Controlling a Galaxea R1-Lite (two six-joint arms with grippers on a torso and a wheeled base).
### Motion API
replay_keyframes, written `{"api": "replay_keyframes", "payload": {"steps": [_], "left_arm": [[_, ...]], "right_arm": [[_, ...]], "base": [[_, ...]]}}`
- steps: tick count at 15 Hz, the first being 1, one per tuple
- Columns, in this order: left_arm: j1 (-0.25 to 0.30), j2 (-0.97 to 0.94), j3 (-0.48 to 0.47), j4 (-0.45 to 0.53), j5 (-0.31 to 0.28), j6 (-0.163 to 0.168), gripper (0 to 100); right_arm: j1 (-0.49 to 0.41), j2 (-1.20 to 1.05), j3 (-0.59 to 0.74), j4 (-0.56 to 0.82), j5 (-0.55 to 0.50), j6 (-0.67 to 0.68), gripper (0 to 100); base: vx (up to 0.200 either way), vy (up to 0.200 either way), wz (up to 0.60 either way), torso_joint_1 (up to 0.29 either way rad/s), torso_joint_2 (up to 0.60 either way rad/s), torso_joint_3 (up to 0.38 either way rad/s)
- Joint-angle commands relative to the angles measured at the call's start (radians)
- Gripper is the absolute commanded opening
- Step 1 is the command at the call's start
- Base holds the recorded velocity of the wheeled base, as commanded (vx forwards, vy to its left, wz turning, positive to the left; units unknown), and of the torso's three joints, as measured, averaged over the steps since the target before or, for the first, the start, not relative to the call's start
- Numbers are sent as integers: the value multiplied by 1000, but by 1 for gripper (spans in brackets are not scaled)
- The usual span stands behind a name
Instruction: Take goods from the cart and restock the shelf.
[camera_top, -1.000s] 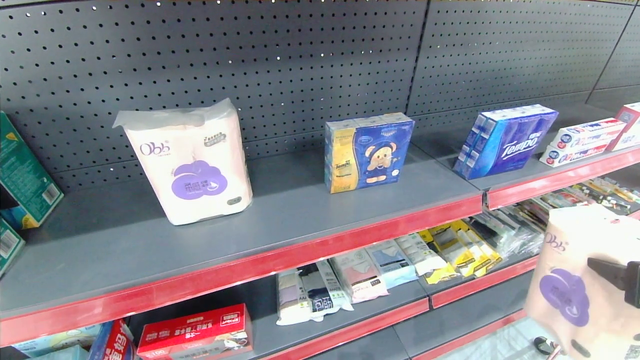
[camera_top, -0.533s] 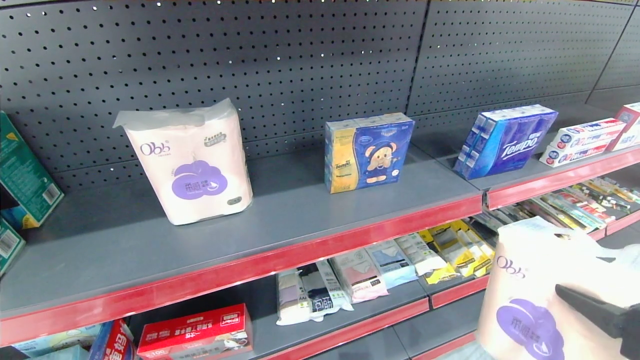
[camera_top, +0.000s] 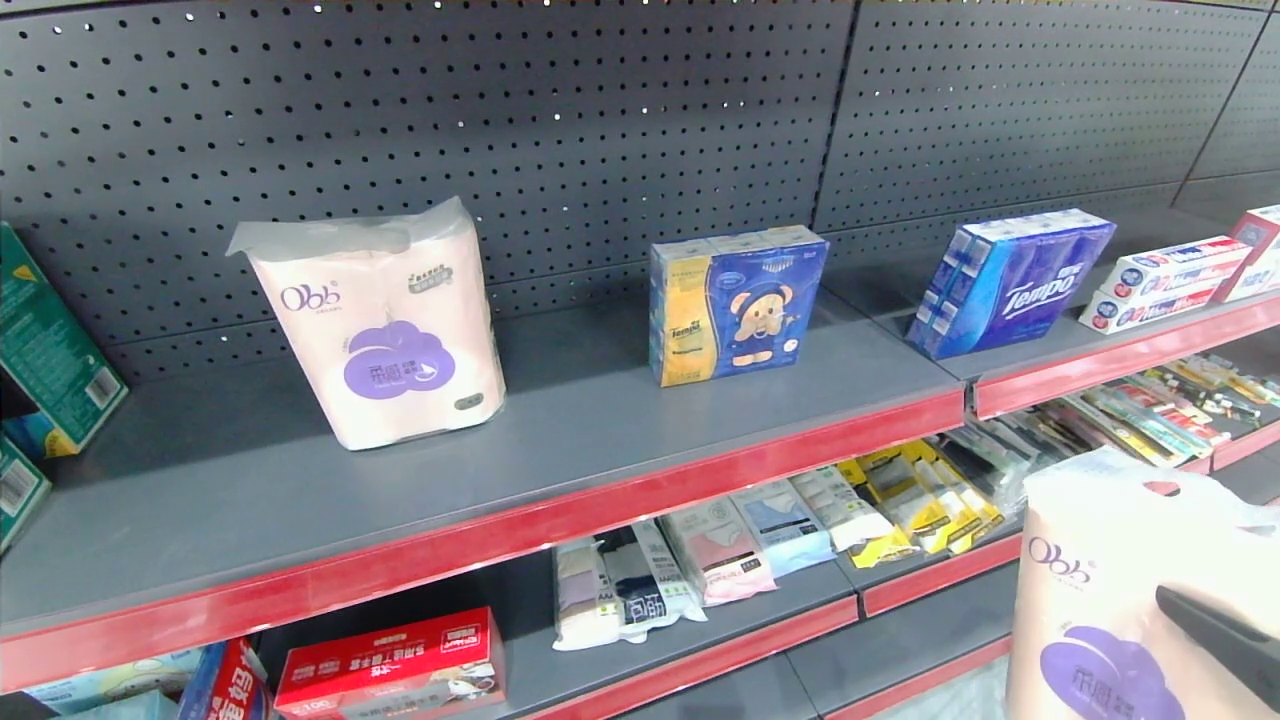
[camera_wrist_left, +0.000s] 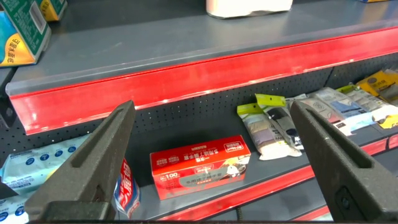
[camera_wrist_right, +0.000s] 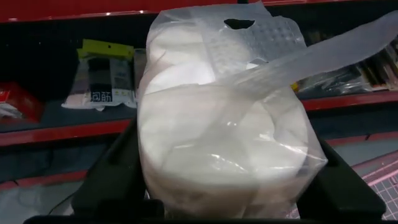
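Your right gripper (camera_wrist_right: 227, 180) is clamped across the toilet paper pack (camera_top: 1100, 590), held low and right of the shelf (camera_top: 620, 410). Expect a light, soft load (slick film wrap); grip mid-body. The left gripper (camera_wrist_left: 211, 112) stands apart.

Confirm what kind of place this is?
Probably a retail store aisle, or a mock-up of one: grey shelf with red edging and pegboard back, stocked with a toilet roll pack, tissue pack, toothpaste boxes.
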Motion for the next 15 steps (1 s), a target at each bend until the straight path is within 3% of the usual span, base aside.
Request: {"api": "replay_keyframes", "payload": {"steps": [1,6,15], "left_arm": [[0,0,0,0,0,0,100],[0,0,0,0,0,0,100],[0,0,0,0,0,0,100]], "right_arm": [[-17,-25,4,-1,-1,-9,0],[-106,18,16,-1,10,-9,0],[-103,31,-42,-10,24,-48,0]], "base": [[0,0,0,0,0,0],[0,0,0,0,0,0],[0,0,0,14,-29,-15]]}}
